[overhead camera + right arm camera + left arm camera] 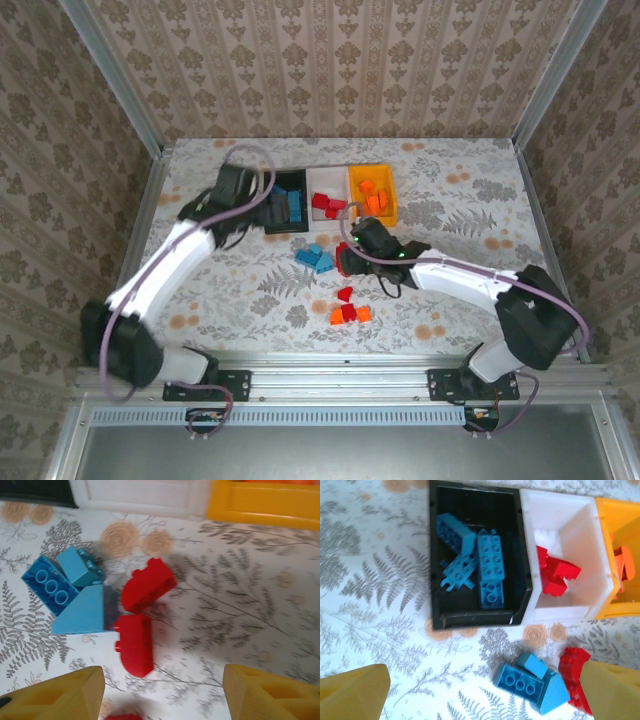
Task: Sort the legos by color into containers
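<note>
Three joined containers stand at the back: a black bin (290,176) (434,580) holding several blue legos (480,565), a white bin (325,178) (570,510) with red legos (555,572), and an orange-yellow bin (392,200) (605,525) with orange legos (622,565). Loose blue legos (315,258) (532,682) (70,592) lie on the table in front of the bins. Two red legos (147,585) (135,642) lie beside them. My left gripper (262,205) (482,700) hangs open and empty by the black bin. My right gripper (350,260) (162,695) is open just short of the red legos.
A small cluster of red and orange bricks (348,312) lies nearer the arm bases. Another bit of red (122,716) shows at the bottom edge of the right wrist view. The patterned table (450,200) has metal rails along its left and right sides.
</note>
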### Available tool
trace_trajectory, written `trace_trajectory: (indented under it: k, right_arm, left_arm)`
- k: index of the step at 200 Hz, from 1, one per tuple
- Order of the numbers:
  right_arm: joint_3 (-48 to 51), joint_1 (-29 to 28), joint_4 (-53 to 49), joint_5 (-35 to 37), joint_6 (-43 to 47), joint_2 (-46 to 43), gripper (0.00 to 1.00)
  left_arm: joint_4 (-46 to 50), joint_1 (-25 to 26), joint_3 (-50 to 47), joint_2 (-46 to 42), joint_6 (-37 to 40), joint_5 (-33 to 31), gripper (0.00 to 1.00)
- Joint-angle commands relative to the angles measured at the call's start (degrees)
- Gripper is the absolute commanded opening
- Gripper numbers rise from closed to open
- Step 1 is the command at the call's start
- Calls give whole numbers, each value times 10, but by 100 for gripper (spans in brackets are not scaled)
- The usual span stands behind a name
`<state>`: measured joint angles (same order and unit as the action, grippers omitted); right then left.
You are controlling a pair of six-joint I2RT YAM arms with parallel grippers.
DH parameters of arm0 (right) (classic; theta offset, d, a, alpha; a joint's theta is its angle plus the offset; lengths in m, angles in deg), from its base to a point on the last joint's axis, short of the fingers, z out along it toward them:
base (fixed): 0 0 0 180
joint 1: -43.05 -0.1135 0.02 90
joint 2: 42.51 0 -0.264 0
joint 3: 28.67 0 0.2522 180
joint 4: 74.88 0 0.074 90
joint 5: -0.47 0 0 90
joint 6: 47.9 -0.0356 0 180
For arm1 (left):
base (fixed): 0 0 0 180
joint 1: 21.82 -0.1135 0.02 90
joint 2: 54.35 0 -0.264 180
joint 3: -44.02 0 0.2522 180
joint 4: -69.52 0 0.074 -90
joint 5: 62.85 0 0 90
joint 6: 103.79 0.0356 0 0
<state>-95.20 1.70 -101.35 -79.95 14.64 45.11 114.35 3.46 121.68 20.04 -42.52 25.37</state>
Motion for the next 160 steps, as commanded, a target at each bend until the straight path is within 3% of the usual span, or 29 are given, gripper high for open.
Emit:
trace_trajectory:
  k: [1,26,53,99,160]
  right_arm:
    - [-45,-13,-25,-1,2,47,64]
    - [-91,-14,-53,-1,23,97,58]
    - [-104,-13,-68,-5,27,127,53]
    - [-125,-13,-75,-8,24,183,48]
    - [-128,-14,-93,41,19,164,25]
  left_arm:
    - [-103,-20,-172,-107,-79,19,100]
    - [-130,-30,-313,-216,-145,55,100]
    - [-142,-33,-389,-291,-181,73,100]
    - [-142,-34,-408,-328,-174,74,100]
    - [-127,-42,-423,-347,-176,87,100]
